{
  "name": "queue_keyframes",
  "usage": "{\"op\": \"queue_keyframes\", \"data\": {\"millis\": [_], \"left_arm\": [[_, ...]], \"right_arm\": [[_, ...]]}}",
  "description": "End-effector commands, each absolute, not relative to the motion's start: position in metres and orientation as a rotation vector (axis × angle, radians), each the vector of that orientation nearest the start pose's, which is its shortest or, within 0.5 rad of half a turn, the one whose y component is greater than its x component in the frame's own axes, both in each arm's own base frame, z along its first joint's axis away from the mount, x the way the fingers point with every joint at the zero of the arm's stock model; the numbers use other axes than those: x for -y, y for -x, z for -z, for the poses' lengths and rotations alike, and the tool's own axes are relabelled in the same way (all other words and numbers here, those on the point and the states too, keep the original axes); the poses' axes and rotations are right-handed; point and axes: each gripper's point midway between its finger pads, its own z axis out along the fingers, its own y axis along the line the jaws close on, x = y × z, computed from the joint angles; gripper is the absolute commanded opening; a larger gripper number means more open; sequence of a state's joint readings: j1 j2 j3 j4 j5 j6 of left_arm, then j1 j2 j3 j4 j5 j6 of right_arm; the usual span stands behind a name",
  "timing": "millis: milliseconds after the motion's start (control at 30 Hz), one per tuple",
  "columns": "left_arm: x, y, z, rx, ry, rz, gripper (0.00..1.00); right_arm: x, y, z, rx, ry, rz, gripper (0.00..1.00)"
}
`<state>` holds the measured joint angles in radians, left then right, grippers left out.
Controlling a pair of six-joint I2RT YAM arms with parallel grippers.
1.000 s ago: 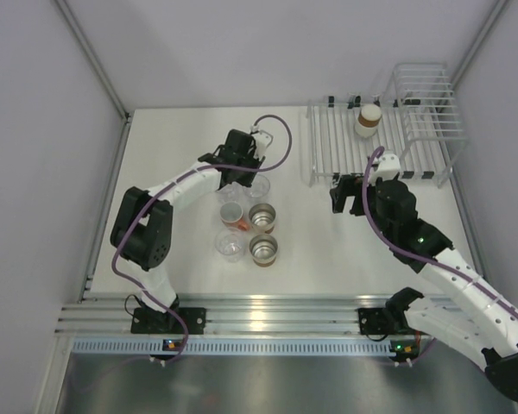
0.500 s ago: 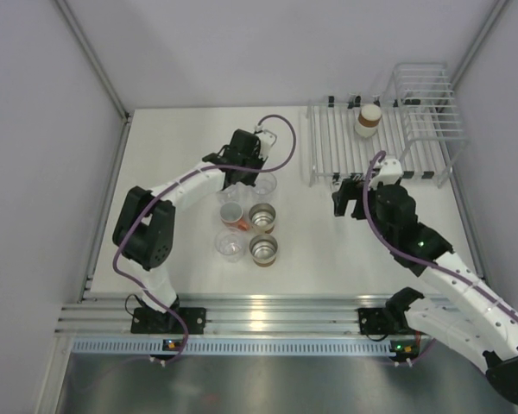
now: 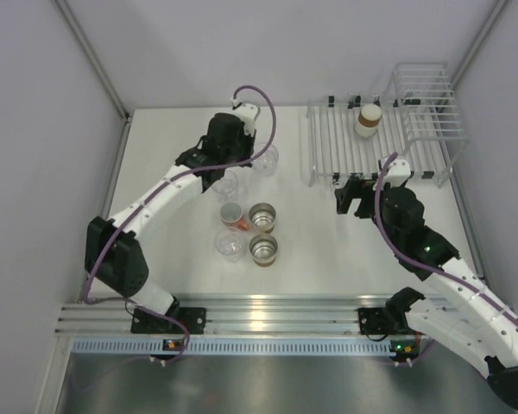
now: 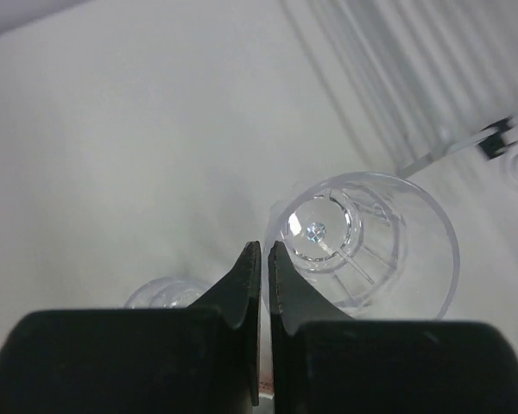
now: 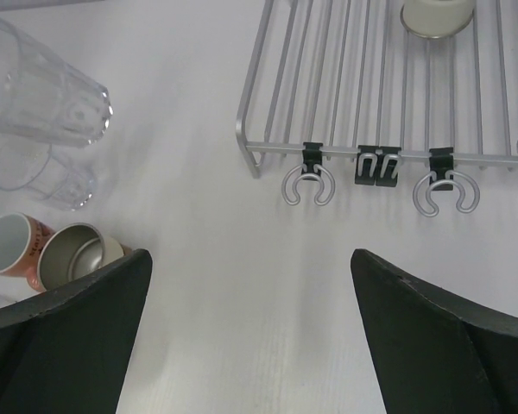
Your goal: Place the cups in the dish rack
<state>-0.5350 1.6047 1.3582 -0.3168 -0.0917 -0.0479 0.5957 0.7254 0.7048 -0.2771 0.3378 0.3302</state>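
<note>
1. The faceted clear plastic cup [image 4: 363, 246] is tipped on its side in the left pincer [image 4: 261, 252]. The black fingers are almost closed, pinching the thin cup wall between them. Half a second ago this cup sat upright at the far edge of the cluster. It has since been lifted almost straight up, and the left arm has stretched out.
2. Just beside it, a second clear cup [image 3: 227, 184] stands upright on the white surface [image 3: 319, 246], unmoved.
3. Nearer the bases, the salmon-orange cup [image 3: 233, 216], white inside, sits against a brown cup [image 3: 262, 217] with a shiny metallic inside. In front of them stand a third clear cup [image 3: 230, 245] and a second brown cup [image 3: 263, 249]. All four are where they were.
4. An upturned brown cup [image 3: 368, 119], cream base up, rests on the low parallel bars of the white wire dish rack [image 3: 328, 142]. The tall wire basket [image 3: 423, 95] is to its right.
5. The right pincer [image 5: 249, 259] is spread wide and holds nothing. It hangs just before the rack's near edge, much as before.
</note>
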Motion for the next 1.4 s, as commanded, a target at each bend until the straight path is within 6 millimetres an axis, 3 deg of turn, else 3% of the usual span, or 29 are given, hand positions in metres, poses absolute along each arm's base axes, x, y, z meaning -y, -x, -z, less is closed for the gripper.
{"op": "queue_keyframes", "data": {"millis": [0,100,133,167,200,233,267,300,333,367,400,433,467,533,567,600,667,733,767,800,867,1033,1367], "left_arm": [[0.25,-0.399,-0.352,-1.721,-0.331,0.544,0.0],[0.257,-0.364,-0.408,-1.528,-0.324,0.742,0.0],[0.262,-0.354,-0.4,-1.517,-0.349,0.8,0.0],[0.263,-0.346,-0.407,-1.495,-0.315,0.868,0.0],[0.263,-0.334,-0.428,-1.407,-0.315,0.926,0.0],[0.265,-0.326,-0.431,-1.383,-0.323,0.969,0.0],[0.271,-0.317,-0.42,-1.401,-0.329,1.044,0.0],[0.27,-0.309,-0.433,-1.337,-0.326,1.08,0.0],[0.271,-0.304,-0.433,-1.33,-0.307,1.133,0.0],[0.275,-0.296,-0.422,-1.332,-0.332,1.176,0.0],[0.274,-0.286,-0.436,-1.255,-0.345,1.211,0.0],[0.275,-0.28,-0.436,-1.24,-0.341,1.259,0.0],[0.277,-0.274,-0.437,-1.223,-0.356,1.291,0.0],[0.274,-0.269,-0.436,-1.203,-0.337,1.325,0.0],[0.273,-0.266,-0.438,-1.188,-0.334,1.331,0.0],[0.273,-0.265,-0.43,-1.192,-0.33,1.341,0.0],[0.269,-0.253,-0.44,-1.126,-0.331,1.398,0.0],[0.27,-0.244,-0.437,-1.114,-0.315,1.483,0.0],[0.267,-0.236,-0.449,-1.039,-0.325,1.513,0.0],[0.267,-0.235,-0.449,-1.03,-0.317,1.541,0.0],[0.267,-0.231,-0.448,-1.006,-0.294,1.604,0.0],[0.265,-0.228,-0.445,-0.981,-0.258,1.682,0.0],[0.266,-0.236,-0.433,-1.007,-0.224,1.658,0.0]], "right_arm": [[-0.139,-0.267,-0.27,-1.753,-0.016,-0.448,0.99],[-0.155,-0.266,-0.29,-1.649,-0.016,-0.585,0.99],[-0.16,-0.267,-0.301,-1.582,-0.036,-0.647,0.99],[-0.163,-0.265,-0.31,-1.535,-0.046,-0.693,0.99],[-0.168,-0.262,-0.316,-1.503,-0.039,-0.744,0.99],[-0.172,-0.259,-0.329,-1.424,-0.06,-0.818,0.99],[-0.173,-0.256,-0.337,-1.378,-0.069,-0.862,0.99],[-0.176,-0.252,-0.342,-1.346,-0.065,-0.911,0.99],[-0.177,-0.247,-0.355,-1.266,-0.082,-0.976,0.99],[-0.176,-0.244,-0.36,-1.231,-0.09,-1.008,0.99],[-0.177,-0.24,-0.367,-1.191,-0.085,-1.042,1.0],[-0.179,-0.237,-0.364,-1.174,-0.093,-1.078,0.99],[-0.174,-0.228,-0.383,-1.072,-0.093,-1.119,0.99],[-0.172,-0.219,-0.385,-1.018,-0.099,-1.179,0.99],[-0.166,-0.207,-0.402,-0.919,-0.095,-1.215,0.99],[-0.163,-0.203,-0.405,-0.89,-0.109,-1.248,0.99],[-0.161,-0.199,-0.405,-0.862,-0.116,-1.281,0.99],[-0.16,-0.191,-0.411,-0.807,-0.111,-1.336,0.99],[-0.162,-0.194,-0.407,-0.813,-0.117,-1.35,0.99],[-0.162,-0.184,-0.415,-0.759,-0.094,-1.4,0.99],[-0.167,-0.186,-0.409,-0.76,-0.088,-1.434,0.99],[-0.17,-0.179,-0.418,-0.672,-0.069,-1.536,0.99],[-0.173,-0.175,-0.427,-0.6,-0.049,-1.603,0.99]]}}
